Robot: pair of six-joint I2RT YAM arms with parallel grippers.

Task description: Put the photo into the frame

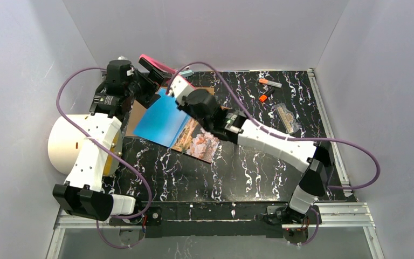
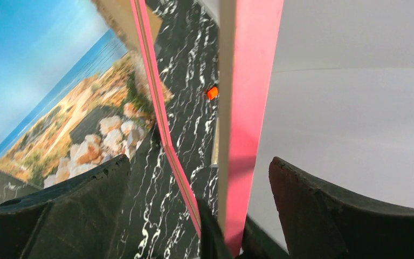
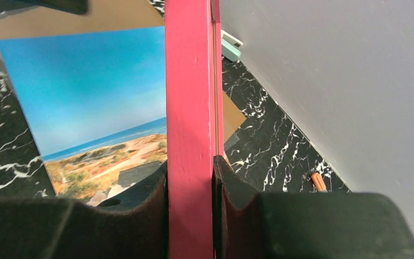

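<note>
Your frame is bright pink, the photo goes from blue sky down to tan-pink rocks, and your table is black with white marble veins. Cables are purple, arm shells white.

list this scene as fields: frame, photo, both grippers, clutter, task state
frame: pink frame, raised on edge by the back wall
right gripper: shut on one bar of the frame
left gripper: open, fingers wide either side of a frame bar, a gap showing
photo: face up on the cardboard board, outside the frame
clutter: white cylinder at the left, small orange pieces at the far right
task state: photo not yet in the frame
</note>
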